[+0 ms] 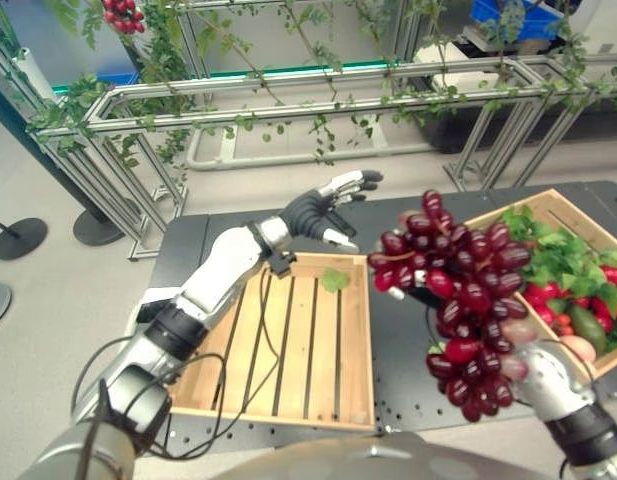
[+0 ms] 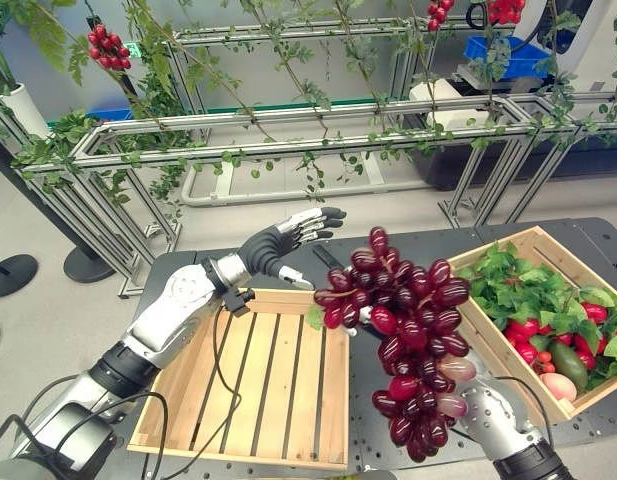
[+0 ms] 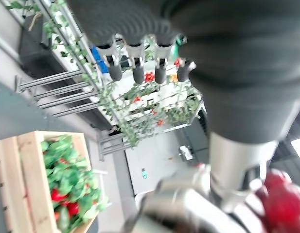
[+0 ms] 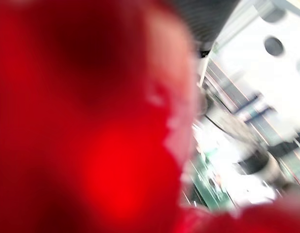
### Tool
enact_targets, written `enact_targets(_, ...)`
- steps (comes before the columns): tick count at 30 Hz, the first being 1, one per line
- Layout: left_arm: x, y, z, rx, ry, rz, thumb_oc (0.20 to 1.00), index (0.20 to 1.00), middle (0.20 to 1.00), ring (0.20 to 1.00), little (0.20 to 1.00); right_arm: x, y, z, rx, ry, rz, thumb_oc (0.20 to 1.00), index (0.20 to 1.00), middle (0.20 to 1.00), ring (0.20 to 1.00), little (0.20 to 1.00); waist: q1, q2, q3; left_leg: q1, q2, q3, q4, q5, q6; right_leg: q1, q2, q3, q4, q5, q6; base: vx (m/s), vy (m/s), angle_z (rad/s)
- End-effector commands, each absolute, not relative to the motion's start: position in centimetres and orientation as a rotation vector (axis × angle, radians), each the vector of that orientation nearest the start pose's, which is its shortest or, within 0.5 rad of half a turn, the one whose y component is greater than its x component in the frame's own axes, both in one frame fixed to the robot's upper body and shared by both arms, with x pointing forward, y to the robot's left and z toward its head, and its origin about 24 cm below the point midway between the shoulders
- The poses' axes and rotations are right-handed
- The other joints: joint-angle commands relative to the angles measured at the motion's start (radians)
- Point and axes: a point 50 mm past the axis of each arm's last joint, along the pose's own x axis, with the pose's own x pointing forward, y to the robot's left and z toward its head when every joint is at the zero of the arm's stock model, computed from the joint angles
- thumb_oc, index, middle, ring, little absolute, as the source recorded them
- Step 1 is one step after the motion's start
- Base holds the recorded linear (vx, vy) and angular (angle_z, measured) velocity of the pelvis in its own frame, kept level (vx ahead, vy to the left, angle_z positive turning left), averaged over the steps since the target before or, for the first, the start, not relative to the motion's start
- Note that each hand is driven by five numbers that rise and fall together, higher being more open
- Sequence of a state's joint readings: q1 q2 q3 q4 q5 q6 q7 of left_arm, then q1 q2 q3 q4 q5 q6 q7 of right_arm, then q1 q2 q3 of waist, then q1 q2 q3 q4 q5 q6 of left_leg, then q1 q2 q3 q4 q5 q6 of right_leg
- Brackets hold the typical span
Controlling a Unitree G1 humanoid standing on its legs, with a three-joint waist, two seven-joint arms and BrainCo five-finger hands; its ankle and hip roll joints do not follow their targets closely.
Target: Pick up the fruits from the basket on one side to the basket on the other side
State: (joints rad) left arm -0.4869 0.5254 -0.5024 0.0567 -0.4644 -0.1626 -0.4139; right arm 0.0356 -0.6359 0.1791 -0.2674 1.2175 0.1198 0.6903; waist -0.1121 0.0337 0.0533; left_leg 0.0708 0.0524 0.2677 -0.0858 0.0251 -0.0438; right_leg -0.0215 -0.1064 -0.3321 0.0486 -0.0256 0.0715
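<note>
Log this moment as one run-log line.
right robot hand: holding dark red grape bunch aloft | left robot hand: open, raised | slatted wooden crate: awaiting grapes

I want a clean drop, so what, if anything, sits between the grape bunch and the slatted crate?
Nothing visible blocks it. The grape bunch hangs from the right hand beside the slatted crate; the left hand, open, is raised above the crate's far edge.

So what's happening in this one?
The robot's right hand holds a big bunch of dark red grapes up in the air between two wooden crates on a dark table. The right crate is full of leafy greens and other fruit; the left crate has just a small green leaf in it. The left hand is raised, fingers straight, above the left crate's far edge, holding nothing.
</note>
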Motion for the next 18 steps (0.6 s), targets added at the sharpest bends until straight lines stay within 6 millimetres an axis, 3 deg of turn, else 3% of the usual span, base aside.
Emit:
enact_targets(1, 29.9, 11.0, 15.9, 0.167, -0.438, -0.872, 1.000, 1.000, 1.000, 1.000, 1.000, 21.6, -16.9, 13.8, 0.600, -0.262, 1.037, 0.200, 0.200, 0.200, 0.200, 0.200, -0.027, -0.045, -0.022, 0.036, -0.033, -0.001, 0.080, -0.073, -0.029, 0.033, 0.045, 0.020, 0.029, -0.010, 0.051, -0.01, -0.071, -0.15)
enact_targets(9, 29.1, 14.2, 15.5, 0.098, -0.445, -0.746, 1.000, 1.000, 1.000, 1.000, 1.000, 21.6, -19.7, 14.5, 0.540, -0.328, 0.909, 0.200, 0.200, 0.200, 0.200, 0.200, -0.044, -0.069, 0.000, 0.006, -0.002, 0.028, 0.226, -0.108, -0.053, 0.073, 0.065, 0.067, -0.020, -0.013, 0.025, -0.02, -0.088, -0.26)
enact_targets(15, 28.9, 16.1, 15.3, 0.121, -0.442, -0.657, 1.000, 1.000, 1.000, 1.000, 1.000, 21.8, -21.1, 14.8, 0.514, -0.355, 0.838, 0.200, 0.200, 0.200, 0.200, 0.200, -0.045, -0.092, 0.023, -0.038, 0.044, 0.012, 0.385, -0.069, -0.079, 0.106, 0.084, 0.106, -0.036, -0.019, -0.003, -0.02, -0.096, -0.12)
enact_targets(17, 28.9, 16.4, 15.4, 0.114, -0.448, -0.638, 1.000, 1.000, 1.000, 1.000, 1.000, 22.1, -21.3, 14.9, 0.508, -0.363, 0.822, 0.200, 0.200, 0.200, 0.200, 0.200, -0.036, -0.095, 0.034, -0.067, 0.032, -0.025, 0.409, -0.077, -0.072, 0.100, 0.086, 0.123, -0.030, -0.022, -0.006, -0.06, -0.056, -0.27)
enact_targets(18, 28.8, 16.9, 15.6, 0.128, -0.465, -0.602, 1.000, 1.000, 1.000, 1.000, 1.000, 22.4, -21.4, 15.1, 0.505, -0.377, 0.810, 0.200, 0.200, 0.200, 0.200, 0.200, -0.021, -0.097, 0.041, -0.094, -0.016, -0.079, 0.413, -0.109, -0.051, 0.087, 0.092, 0.156, -0.019, -0.015, -0.007, -0.04, -0.061, -0.31)
